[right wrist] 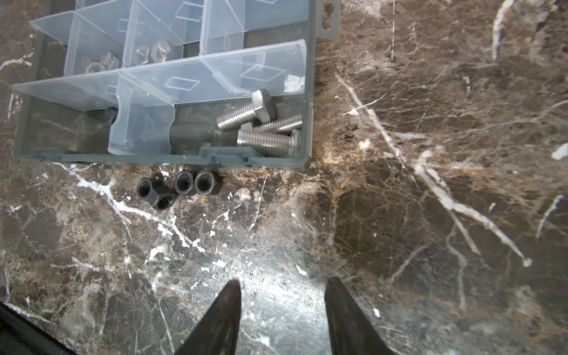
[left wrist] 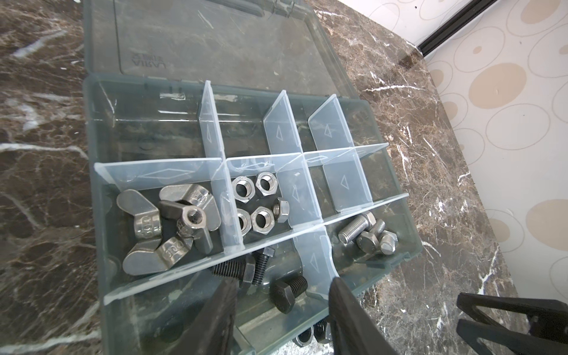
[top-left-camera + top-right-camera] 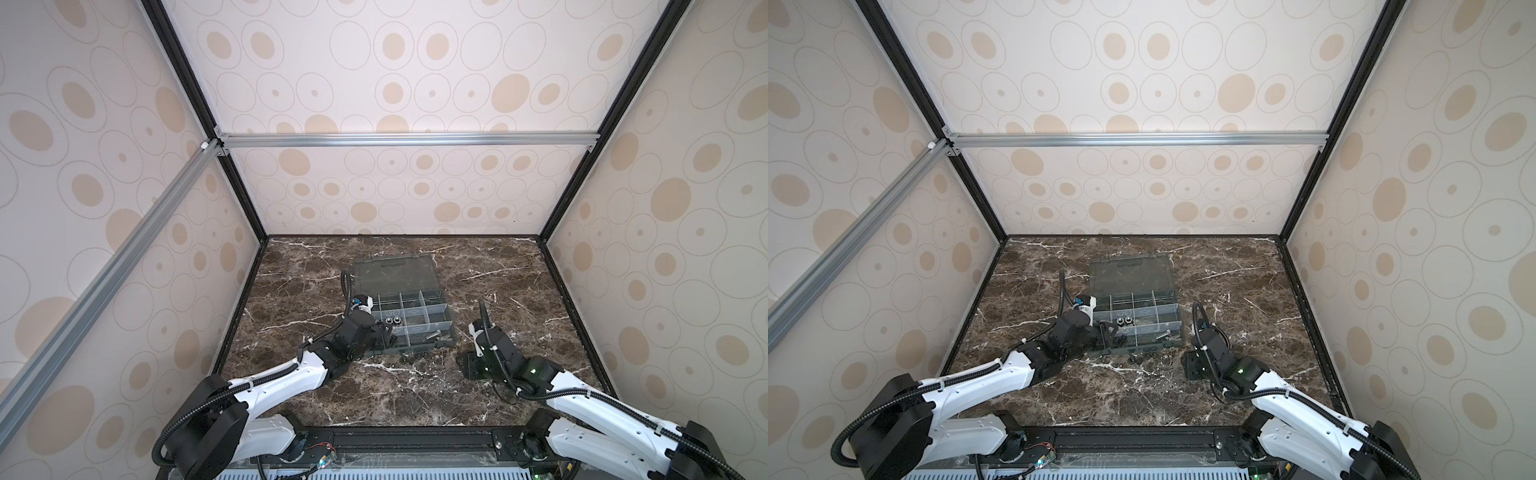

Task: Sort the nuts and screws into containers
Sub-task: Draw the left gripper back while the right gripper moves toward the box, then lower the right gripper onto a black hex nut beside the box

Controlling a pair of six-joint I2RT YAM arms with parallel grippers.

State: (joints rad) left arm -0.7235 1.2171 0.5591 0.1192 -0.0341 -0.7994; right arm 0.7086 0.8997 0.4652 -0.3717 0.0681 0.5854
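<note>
Dark fingertips of the left gripper (image 2: pixel 282 280) sit closest to my lens, parted to a middling width with nothing pinched. I see them poised over the near row of the box (image 2: pixel 95 184). Three black screws (image 2: pixel 289 292) lie loose in the compartment (image 2: pixel 172 307) below: one between the tips, two just beyond one finger.

Past a divider (image 2: pixel 313 261), on the right arm's side of this gripper, three silver screws (image 2: pixel 365 236) are heaped against the box's end wall. One row farther ahead I count five silver nuts (image 2: pixel 258 199) in one compartment. Several wing nuts (image 2: pixel 166 227) are piled in the next compartment, on the side away from the right arm. Beyond the box its lid (image 2: pixel 215 37) lies open and flat on the table (image 1: pixel 430 215).

My right gripper (image 1: pixel 284 280) hangs over bare marble, well to the right of the left one. Its jaws are parted about as far and hold nothing. Ahead of it and toward the left arm, four black nuts (image 1: pixel 175 190) sit on the table just outside the box's near wall, in two touching pairs.
</note>
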